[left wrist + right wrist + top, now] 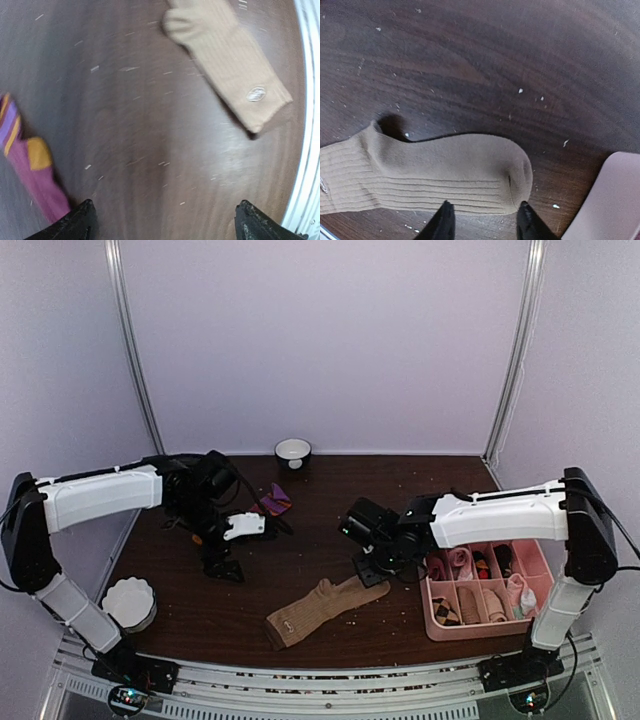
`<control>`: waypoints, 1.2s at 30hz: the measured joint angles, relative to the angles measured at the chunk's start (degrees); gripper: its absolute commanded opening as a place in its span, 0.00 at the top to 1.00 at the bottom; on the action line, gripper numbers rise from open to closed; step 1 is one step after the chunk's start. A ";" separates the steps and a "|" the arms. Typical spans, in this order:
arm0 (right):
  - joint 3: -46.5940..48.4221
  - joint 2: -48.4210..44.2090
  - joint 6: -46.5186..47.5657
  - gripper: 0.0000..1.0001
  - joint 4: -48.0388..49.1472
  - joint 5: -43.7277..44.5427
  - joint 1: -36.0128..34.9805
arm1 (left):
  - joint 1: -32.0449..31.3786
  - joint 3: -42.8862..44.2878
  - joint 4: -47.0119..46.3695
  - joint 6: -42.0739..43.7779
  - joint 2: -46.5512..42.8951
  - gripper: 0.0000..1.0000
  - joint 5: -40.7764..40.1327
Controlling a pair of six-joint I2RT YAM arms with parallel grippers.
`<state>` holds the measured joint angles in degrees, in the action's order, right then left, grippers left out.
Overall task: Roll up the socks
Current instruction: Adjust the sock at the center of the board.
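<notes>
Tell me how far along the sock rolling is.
Rolled socks already sit in the pink box. The tan sock lies flat and full length on the table; the red sock lies apart, near the left gripper, which is open and empty. The right gripper hovers with parted jaws at the tan sock's toe. The tan and red socks are left to roll.

place: robot lab test cell | evidence: left arm (100, 495) and right arm (500, 515) mounted by a metal rail (320, 680) at a dark wood worktop (330, 480) | surroundings: plain pale enclosure walls (320, 340), metal poles (135, 350)
</notes>
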<state>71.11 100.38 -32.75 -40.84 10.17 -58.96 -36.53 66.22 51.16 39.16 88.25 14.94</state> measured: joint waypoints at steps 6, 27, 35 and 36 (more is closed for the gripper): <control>-3.28 4.90 -7.78 0.88 3.93 -6.95 2.93 | -8.39 -0.07 2.64 3.78 2.12 0.12 0.85; 29.18 28.96 -1.68 0.80 5.97 -10.54 10.91 | -14.21 -0.87 -1.62 5.35 7.19 0.11 1.79; 19.26 20.44 5.62 0.03 16.63 -6.82 11.08 | -7.80 -0.15 -3.74 2.38 7.74 0.11 6.27; 13.77 15.78 6.67 0.00 19.08 -5.77 11.02 | -5.77 0.46 -3.82 1.70 8.04 0.11 7.08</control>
<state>84.88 116.16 -26.09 -21.76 4.40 -47.94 -42.30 66.67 47.33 40.86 96.29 22.02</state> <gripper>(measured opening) 0.818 0.890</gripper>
